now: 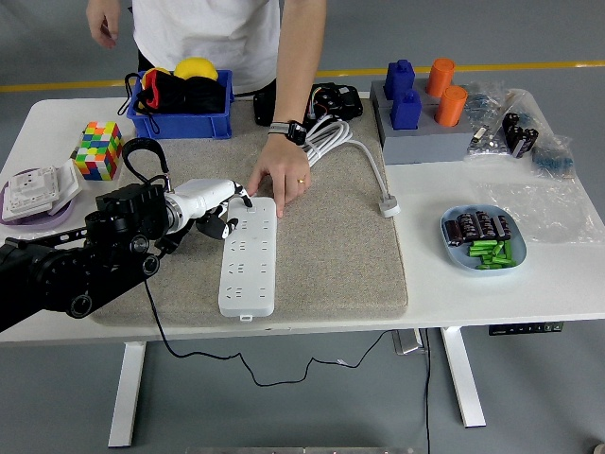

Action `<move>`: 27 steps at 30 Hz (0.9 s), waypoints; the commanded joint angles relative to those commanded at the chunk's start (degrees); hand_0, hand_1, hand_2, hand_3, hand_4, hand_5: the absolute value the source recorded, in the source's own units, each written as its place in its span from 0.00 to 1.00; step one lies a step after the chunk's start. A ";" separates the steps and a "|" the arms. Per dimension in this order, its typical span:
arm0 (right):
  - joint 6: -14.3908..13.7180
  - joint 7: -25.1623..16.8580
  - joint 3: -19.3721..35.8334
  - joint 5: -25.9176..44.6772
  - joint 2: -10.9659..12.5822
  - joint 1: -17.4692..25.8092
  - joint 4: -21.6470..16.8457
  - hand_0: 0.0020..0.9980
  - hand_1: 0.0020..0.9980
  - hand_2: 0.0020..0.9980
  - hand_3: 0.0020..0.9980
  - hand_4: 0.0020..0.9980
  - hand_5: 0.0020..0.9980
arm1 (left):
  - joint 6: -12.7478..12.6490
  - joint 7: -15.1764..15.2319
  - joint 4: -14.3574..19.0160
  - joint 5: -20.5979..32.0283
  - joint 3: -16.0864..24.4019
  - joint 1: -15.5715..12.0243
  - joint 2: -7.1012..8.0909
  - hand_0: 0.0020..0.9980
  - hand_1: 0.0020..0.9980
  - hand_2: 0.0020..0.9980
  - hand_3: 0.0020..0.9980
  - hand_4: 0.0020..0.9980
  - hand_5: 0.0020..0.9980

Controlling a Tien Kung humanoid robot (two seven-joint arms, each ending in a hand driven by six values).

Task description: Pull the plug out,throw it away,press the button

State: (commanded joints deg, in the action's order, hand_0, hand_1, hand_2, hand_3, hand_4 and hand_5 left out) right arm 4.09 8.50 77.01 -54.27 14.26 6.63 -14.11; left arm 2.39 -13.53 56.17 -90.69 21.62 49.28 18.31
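The robot's left hand (pixel 216 201), white with black joints, hovers at the far left corner of the long white plastic power strip (pixel 249 256) on the grey felt mat (pixel 331 246), fingers loosely curled and holding nothing; the white plug (pixel 388 205) already lies near the mat's right edge, so pressing the button looks next. Come straight down with one fingertip; the person's hand (pixel 281 178) pins the strip's far end, crowding the approach.
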 joint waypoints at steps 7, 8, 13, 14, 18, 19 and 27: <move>0.00 -0.02 -0.06 0.00 0.00 -0.07 -0.06 0.75 0.68 0.67 0.68 0.76 0.67 | 0.14 0.05 -0.26 0.85 -1.28 -0.07 -0.33 0.02 0.00 0.07 0.74 0.45 0.00; 0.02 -0.01 -0.07 -0.01 0.00 -0.12 -0.06 0.75 0.68 0.67 0.68 0.76 0.67 | 0.16 0.04 -0.25 0.99 -1.75 -0.09 -0.48 0.02 0.00 0.07 0.74 0.45 0.00; 0.01 -0.01 -0.03 0.01 -0.02 -0.14 -0.05 0.75 0.68 0.67 0.68 0.76 0.67 | 0.17 0.12 0.08 1.36 -2.34 -0.14 -0.70 0.02 0.00 0.07 0.73 0.46 0.00; 0.02 0.00 -0.04 0.00 -0.02 -0.13 -0.01 0.75 0.68 0.67 0.68 0.76 0.67 | 0.16 0.11 0.17 1.39 -2.37 -0.13 -0.69 0.02 0.00 0.07 0.73 0.46 0.00; 0.03 0.01 -0.06 -0.01 -0.06 -0.06 0.05 0.75 0.68 0.67 0.68 0.76 0.67 | 0.08 0.15 0.44 1.53 -1.94 -0.22 -0.57 0.02 0.00 0.07 0.73 0.46 0.00; 0.01 0.00 -0.01 -0.03 -0.08 -0.05 0.05 0.75 0.68 0.67 0.68 0.76 0.67 | 0.05 0.16 0.50 1.48 -1.70 -0.25 -0.54 0.02 0.00 0.07 0.73 0.46 0.00; 0.03 0.00 0.04 -0.13 -0.12 -0.01 0.00 0.75 0.68 0.67 0.68 0.76 0.67 | -0.08 0.35 2.03 0.27 2.73 -0.83 0.34 0.02 0.00 0.07 0.73 0.46 0.00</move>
State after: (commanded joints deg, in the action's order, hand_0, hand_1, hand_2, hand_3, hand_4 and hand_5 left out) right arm 4.12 8.50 77.05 -54.40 14.13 6.62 -14.11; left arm 2.31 -13.18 58.20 -90.43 24.35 48.45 18.65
